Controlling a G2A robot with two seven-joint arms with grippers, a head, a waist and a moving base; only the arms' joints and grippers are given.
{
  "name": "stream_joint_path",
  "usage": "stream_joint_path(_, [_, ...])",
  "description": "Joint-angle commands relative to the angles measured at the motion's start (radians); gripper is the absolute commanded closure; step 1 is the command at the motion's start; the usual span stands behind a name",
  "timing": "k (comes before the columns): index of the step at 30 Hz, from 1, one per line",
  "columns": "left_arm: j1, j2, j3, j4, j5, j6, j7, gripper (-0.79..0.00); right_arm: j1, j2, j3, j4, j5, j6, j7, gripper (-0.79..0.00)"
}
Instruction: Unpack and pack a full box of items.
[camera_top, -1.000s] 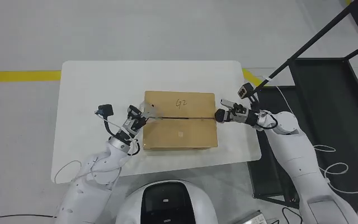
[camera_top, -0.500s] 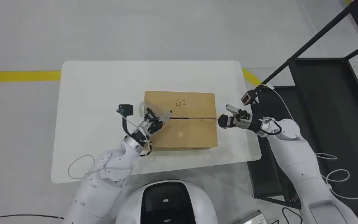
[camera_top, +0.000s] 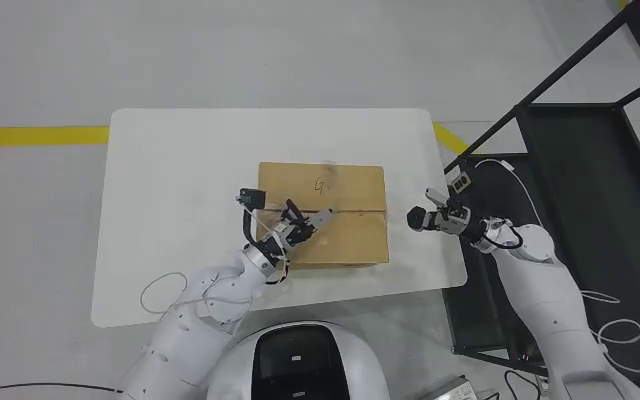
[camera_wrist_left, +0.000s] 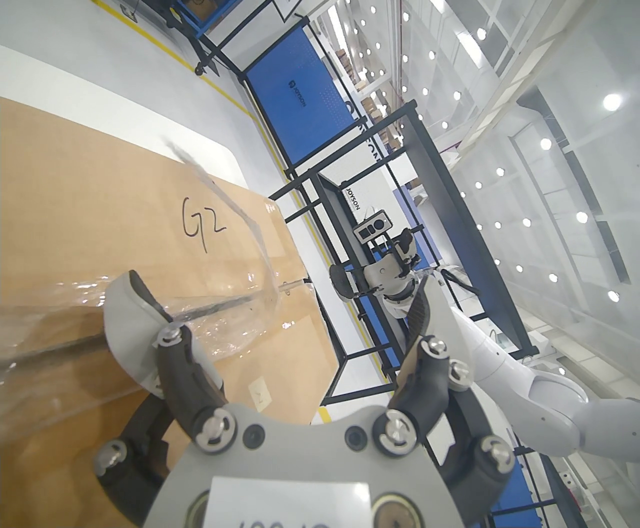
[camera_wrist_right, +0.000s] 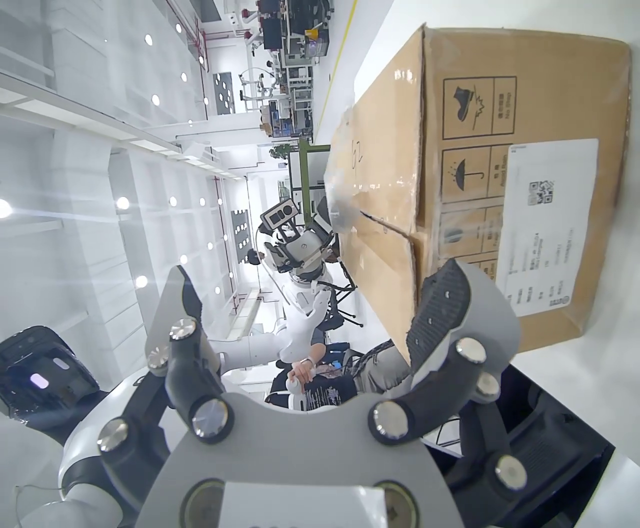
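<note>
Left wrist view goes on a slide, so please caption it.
Open left hand above the brown cardboard box, a strip of clear plastic tape peeled up from its top seam.

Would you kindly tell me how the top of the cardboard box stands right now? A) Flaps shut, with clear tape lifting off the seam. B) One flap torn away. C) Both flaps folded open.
A: the flaps of the cardboard box lie flat and meet at the seam, while a strip of clear tape arcs up off it near the left gripper.
</note>
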Motion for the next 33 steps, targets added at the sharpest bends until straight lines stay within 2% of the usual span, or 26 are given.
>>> stream_joint_path(1, [-0.018, -0.007, 0.018, 0.021, -0.002, -0.002, 0.011, -0.785, -0.007, 0.001, 0.005, -0.005, 0.0, 0.001, -0.002, -0.785])
stream_joint_path(6, [-0.051, -0.027, 0.057, 0.052, -0.024, -0.031, 0.049, -0.785, -0.025, 0.003, 0.017, -0.026, 0.002, 0.006, -0.001, -0.785])
stream_joint_path(12, [-0.018, -0.023, 0.024, -0.009, -0.022, -0.061, 0.073, -0.785, -0.011, 0.0, -0.009, -0.069, -0.004, 0.015, 0.04, -0.785])
stream_joint_path(17, [0.066, 0.005, -0.086, -0.118, -0.038, -0.068, 0.006, -0.785, 0.027, -0.005, -0.05, -0.092, -0.03, 0.032, 0.058, -0.785])
stream_joint_path(23, [0.165, 0.05, -0.281, -0.244, -0.049, -0.1, -0.158, -0.785, 0.054, -0.007, -0.082, -0.128, -0.076, 0.056, 0.06, -0.785])
stream_joint_path(28, [0.209, 0.073, -0.406, -0.294, -0.113, -0.1, -0.274, -0.785, 0.051, -0.009, -0.09, -0.143, -0.079, 0.065, 0.03, -0.785])
stream_joint_path(33, [0.214, 0.086, -0.461, -0.283, -0.087, -0.164, -0.329, -0.785, 0.043, -0.008, -0.082, -0.157, -0.11, 0.062, -0.04, -0.785])
